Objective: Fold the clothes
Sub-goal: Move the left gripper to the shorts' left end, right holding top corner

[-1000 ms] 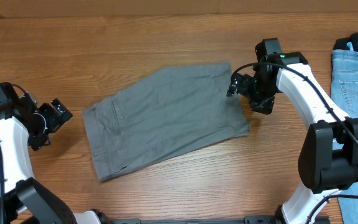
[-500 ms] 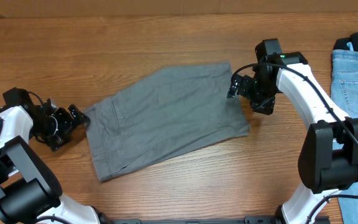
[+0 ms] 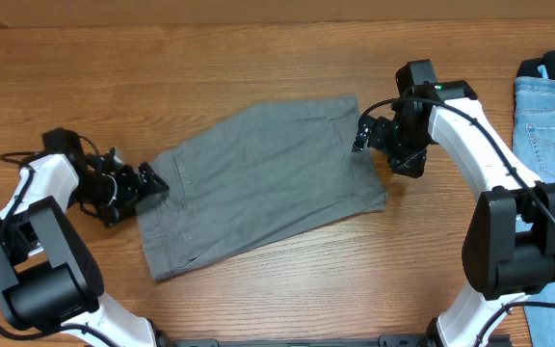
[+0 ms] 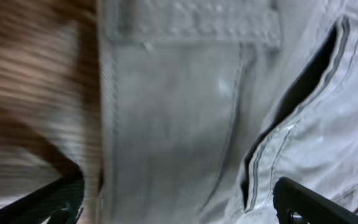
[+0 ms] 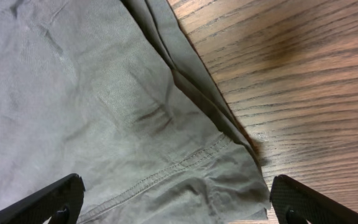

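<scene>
Even, soft light throughout; the left wrist view is motion-blurred.

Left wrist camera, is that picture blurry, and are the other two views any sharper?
Left wrist: yes, blurred; the table wood smears into streaks and the stitching on the grey shorts looks soft. Right wrist: sharp, with crisp wood grain and hem stitching. Overhead: sharp, evenly lit, no glare, only faint shadows.
</scene>
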